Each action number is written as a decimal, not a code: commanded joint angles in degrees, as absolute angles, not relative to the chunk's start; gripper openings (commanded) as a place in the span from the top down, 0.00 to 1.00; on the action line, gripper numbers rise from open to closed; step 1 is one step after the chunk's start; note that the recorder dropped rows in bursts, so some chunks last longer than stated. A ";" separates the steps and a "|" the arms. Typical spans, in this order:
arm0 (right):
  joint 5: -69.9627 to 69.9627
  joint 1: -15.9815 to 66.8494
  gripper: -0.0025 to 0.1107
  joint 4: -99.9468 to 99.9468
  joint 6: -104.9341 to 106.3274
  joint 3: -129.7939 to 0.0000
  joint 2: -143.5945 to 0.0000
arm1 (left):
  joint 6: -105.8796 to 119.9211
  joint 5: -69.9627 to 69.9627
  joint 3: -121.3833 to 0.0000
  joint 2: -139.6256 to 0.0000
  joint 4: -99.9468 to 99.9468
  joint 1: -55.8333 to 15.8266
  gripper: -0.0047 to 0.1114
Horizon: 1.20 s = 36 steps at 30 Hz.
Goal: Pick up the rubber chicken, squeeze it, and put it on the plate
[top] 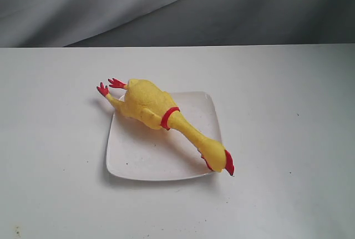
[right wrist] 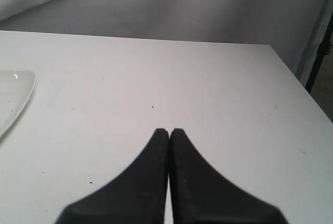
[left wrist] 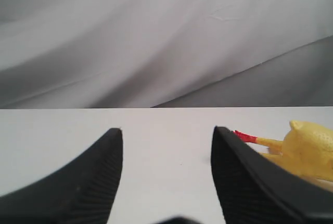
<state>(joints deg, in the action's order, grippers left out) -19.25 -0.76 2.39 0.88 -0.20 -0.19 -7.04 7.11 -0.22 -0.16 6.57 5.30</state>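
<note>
Yellow and judged soft and light, the rubber chicken [top: 147,103] is laid diagonally across the plate [top: 138,161], best gripped at its plump body, while the left end effector [left wrist: 167,130] is released and the right end effector [right wrist: 169,131] clenched empty.

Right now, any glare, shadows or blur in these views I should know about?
Exterior view: soft, even light; the rubber chicken casts only a faint shadow on the plate. Left wrist view: the open left end effector looks dark, and the chicken at the edge is slightly soft. Right wrist view: a small glare spot on the plate rim; the shut right end effector is dark.
</note>
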 commanded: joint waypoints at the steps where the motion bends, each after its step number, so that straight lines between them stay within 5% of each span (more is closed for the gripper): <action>1: -19.16 -1.30 0.98 2.16 1.02 0.00 0.00 | -6.99 11.17 0.00 0.00 4.80 6.09 0.53; 36: -19.16 -1.30 0.98 2.16 1.02 0.00 0.00 | -6.88 14.83 0.00 0.00 3.44 7.77 0.53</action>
